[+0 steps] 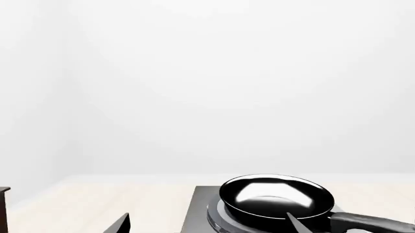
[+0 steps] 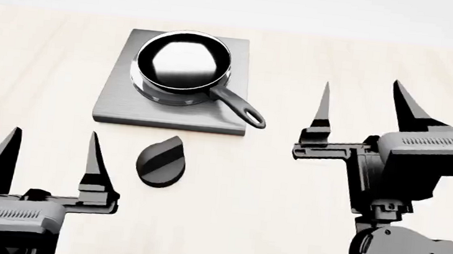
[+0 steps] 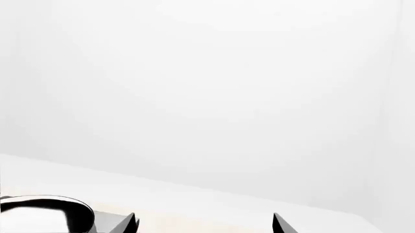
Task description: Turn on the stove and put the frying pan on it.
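Pale wood surface (image 2: 315, 73): frying pan (image 2: 184, 67) already sits on the stove (image 2: 121, 104) at 12 o'clock; knob (image 2: 161, 161) just at its 6. Left tool (image 2: 48, 163) and right tool (image 2: 361, 112) both spread, empty. We judge only verifying the knob remains; approach it squarely, twist gently.

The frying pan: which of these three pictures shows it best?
The head view: the frying pan appears whole from above, sitting on the stove, its handle pointing toward the right gripper. The left wrist view shows it low and side-on, handle cut off. The right wrist view catches only an edge.
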Robot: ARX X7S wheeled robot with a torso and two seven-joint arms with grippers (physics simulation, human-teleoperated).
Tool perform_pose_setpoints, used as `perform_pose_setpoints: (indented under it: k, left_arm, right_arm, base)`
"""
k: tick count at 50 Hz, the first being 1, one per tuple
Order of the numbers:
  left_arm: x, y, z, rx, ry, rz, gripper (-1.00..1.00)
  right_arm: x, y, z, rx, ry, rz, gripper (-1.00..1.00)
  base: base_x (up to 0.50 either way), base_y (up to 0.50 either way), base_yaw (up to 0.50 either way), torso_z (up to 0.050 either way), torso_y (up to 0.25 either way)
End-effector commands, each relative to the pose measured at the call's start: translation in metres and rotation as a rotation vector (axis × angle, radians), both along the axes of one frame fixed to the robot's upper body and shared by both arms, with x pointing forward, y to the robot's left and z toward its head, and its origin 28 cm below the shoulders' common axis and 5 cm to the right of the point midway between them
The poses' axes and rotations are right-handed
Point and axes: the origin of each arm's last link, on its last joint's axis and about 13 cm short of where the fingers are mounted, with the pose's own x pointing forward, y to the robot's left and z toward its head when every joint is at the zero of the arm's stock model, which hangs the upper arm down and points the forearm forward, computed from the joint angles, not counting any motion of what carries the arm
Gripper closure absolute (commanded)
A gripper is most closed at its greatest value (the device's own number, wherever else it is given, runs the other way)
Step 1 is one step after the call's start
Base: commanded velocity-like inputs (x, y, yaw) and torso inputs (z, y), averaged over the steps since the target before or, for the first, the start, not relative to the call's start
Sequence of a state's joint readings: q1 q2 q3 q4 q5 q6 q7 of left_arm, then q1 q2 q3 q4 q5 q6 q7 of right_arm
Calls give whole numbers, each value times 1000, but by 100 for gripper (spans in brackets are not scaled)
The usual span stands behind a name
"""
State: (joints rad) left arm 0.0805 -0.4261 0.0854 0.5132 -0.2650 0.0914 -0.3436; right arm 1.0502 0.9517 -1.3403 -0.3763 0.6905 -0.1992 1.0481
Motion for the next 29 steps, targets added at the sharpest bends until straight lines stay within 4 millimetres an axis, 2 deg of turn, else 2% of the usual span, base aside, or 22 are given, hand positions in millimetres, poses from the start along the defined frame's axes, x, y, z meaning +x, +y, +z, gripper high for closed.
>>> perform_pose_setpoints:
  k: [1, 6, 11, 14, 18, 23, 29]
  left_arm:
    - [-18, 5, 25, -17, -188, 25, -100]
    - [-27, 6, 31, -28, -291, 25, -100]
    - [-37, 8, 38, -41, -404, 34, -100]
    - [-48, 11, 45, -59, -551, 96, -100]
    - [-57, 14, 51, -106, -680, 204, -100]
    - [-74, 18, 60, -154, -868, 339, -100]
    - [-85, 20, 65, -190, -1002, 418, -100]
  right_arm:
    - [-63, -25, -6, 221, -208, -61, -100]
    - [-88, -32, -11, 273, -332, -68, -100]
    - [-113, -33, -4, 335, -455, -49, -100]
    - [-117, -38, 3, 362, -621, -112, -100]
    - [-123, -41, 4, 424, -693, -132, -100]
    - [-134, -43, 6, 460, -900, -237, -100]
    - [-143, -48, 8, 529, -1032, -313, -100]
  base:
    - [0, 0, 0, 0, 0]
    - [0, 0, 0, 0, 0]
    - [0, 0, 0, 0, 0]
    - [0, 0, 0, 0, 0]
    - [0, 0, 0, 0, 0]
    - [0, 0, 0, 0, 0]
    - [0, 0, 0, 0, 0]
